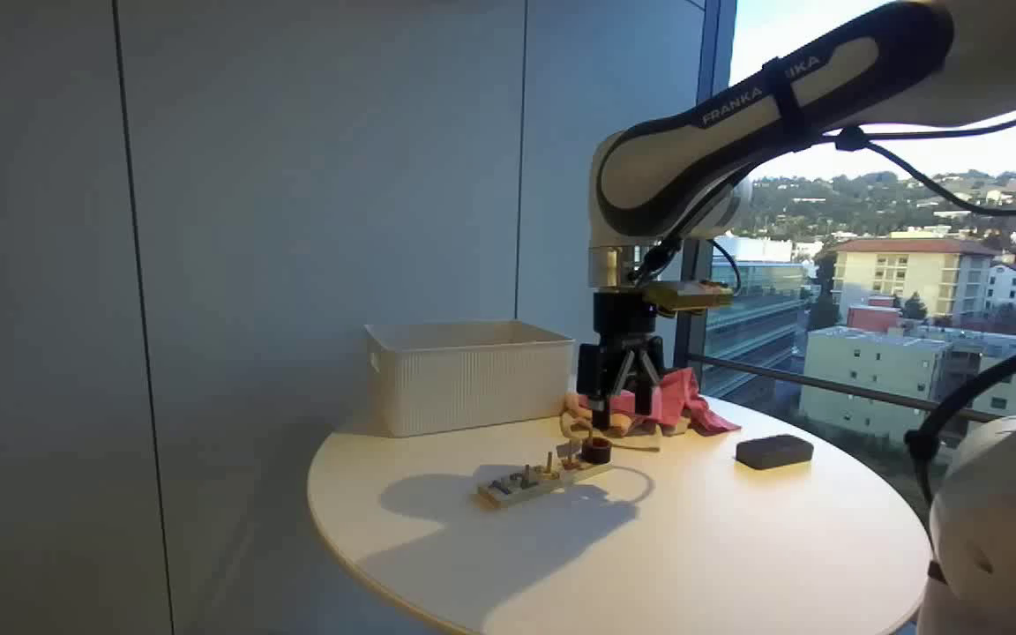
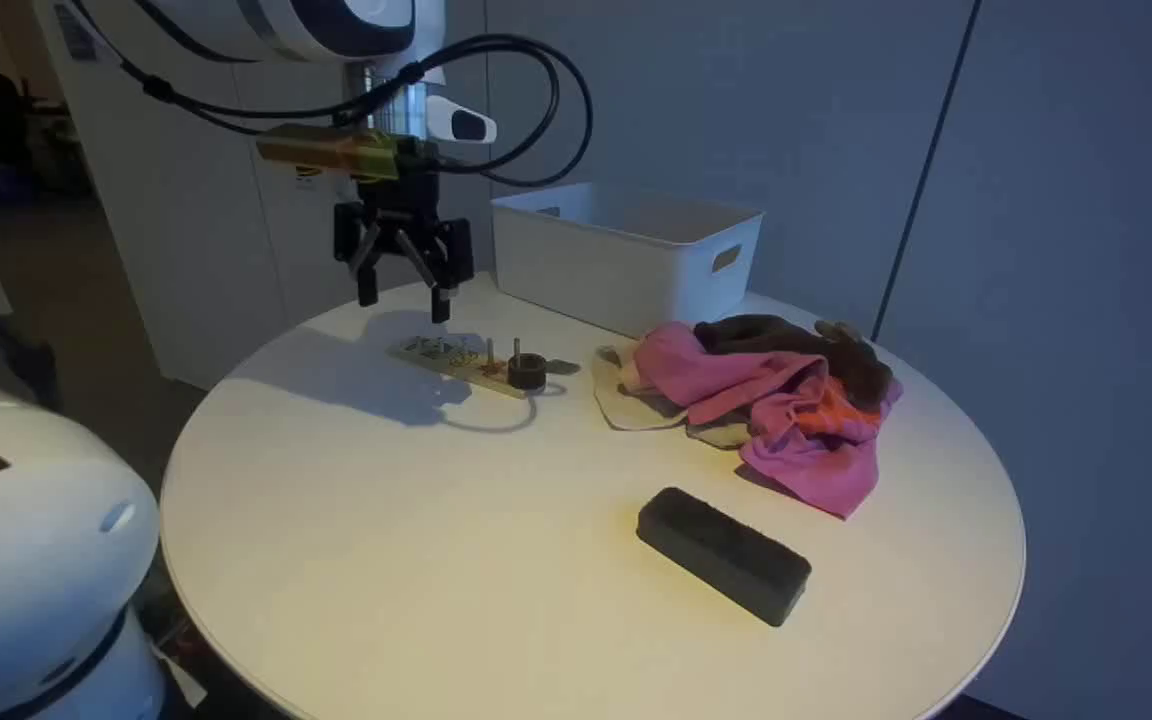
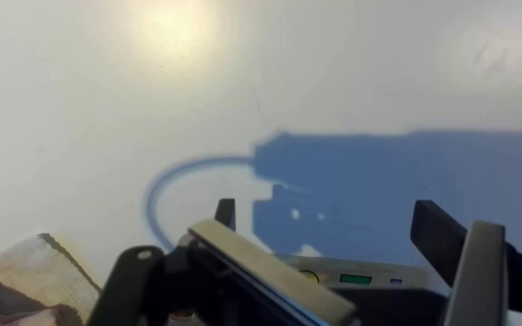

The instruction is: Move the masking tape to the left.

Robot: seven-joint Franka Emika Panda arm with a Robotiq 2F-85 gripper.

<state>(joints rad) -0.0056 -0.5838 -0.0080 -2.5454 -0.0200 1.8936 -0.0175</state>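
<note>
The gripper [image 1: 622,407] hangs over the round white table [image 2: 386,560], its fingers [image 3: 437,235] spread wide with nothing held between them. In the wrist view a large bluish shadow [image 3: 356,181] shows on the tabletop past the fingertips. Below it runs part of the peg board [image 3: 324,262], a green rectangle [image 3: 355,279] on its face, partly covered by the gripper.

In both exterior views the fingertips are apart from everything beneath them. The masking tape [image 2: 527,373], a dark roll, sits at one end of the peg board. It is small here, and I cannot tell whether a peg runs up through it or stands just beside it. Thin upright pegs [image 2: 489,352] rise along the rest of the board, crowding one side of the tape.

Behind the board, in an exterior view, a white ribbed basket [image 1: 473,388] stands upright near the grey wall [image 1: 323,220]. Just beside the basket lies a crumpled heap of cloths [image 2: 821,470], pink, brown, orange and cream; its cream edge lies near the tape, apart from it. Farther off, a dark oblong block [image 2: 721,555] rests flat on the table, well apart from the board.
</note>
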